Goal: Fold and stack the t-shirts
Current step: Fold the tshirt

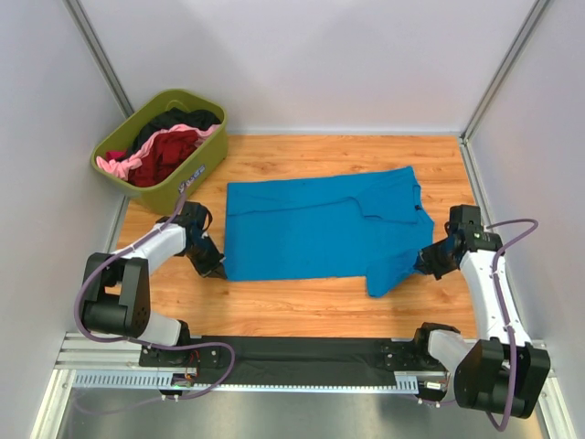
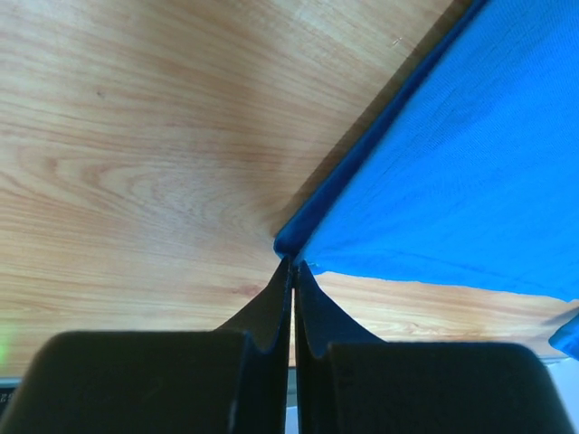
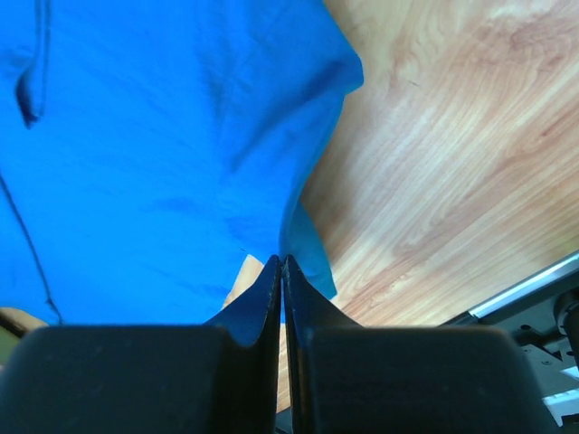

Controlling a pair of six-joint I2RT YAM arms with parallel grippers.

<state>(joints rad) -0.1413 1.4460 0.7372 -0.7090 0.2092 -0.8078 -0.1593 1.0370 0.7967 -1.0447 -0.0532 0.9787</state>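
Observation:
A bright blue t-shirt (image 1: 320, 229) lies on the wooden table with its far side folded over, neck end to the right. My left gripper (image 1: 212, 265) is down at its near left corner. In the left wrist view the left gripper (image 2: 292, 260) is shut, its tips pinching the very corner of the blue t-shirt (image 2: 452, 181). My right gripper (image 1: 427, 262) is at the shirt's right side by the near sleeve. In the right wrist view the right gripper (image 3: 282, 259) is shut on a fold of the blue t-shirt (image 3: 136, 163), with cloth hanging on both sides of the tips.
An olive-green tub (image 1: 196, 178) stands at the back left, holding dark red (image 1: 169, 151), pink (image 1: 123, 166) and black (image 1: 183, 119) t-shirts in a heap. Grey panels wall in the table on three sides. A black strip (image 1: 302, 352) and metal rail run along the near edge.

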